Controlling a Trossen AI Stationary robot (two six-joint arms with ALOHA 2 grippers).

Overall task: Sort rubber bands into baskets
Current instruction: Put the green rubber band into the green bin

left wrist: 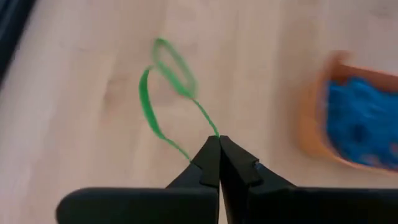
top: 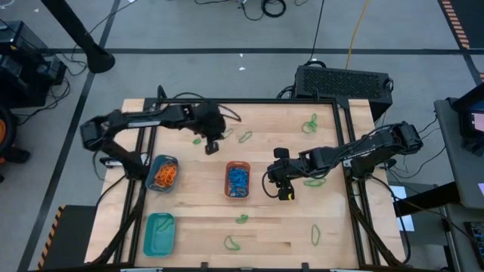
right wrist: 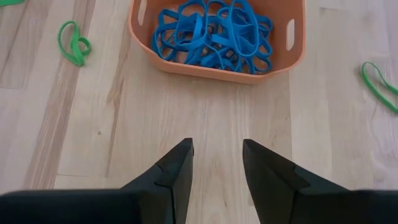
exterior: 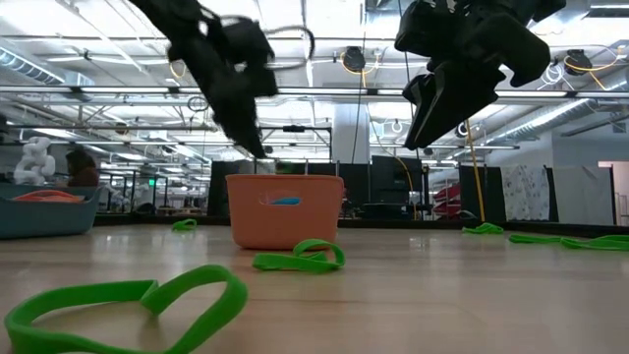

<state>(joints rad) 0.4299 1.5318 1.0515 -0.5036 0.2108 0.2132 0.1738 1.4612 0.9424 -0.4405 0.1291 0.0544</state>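
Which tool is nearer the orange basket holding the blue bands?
Right. The right tool hangs open just beside the orange basket, on its right in the high view. The left tool is farther off, beyond the basket's far end, shut on a green band.

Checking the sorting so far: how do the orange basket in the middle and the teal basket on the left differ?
The orange rounded-rectangular plastic basket holds blue rubber bands; the rounded-rectangular teal plastic basket holds orange rubber bands. The orange basket sits mid-table, the teal one near the left edge. Both stand upright, each with one colour.
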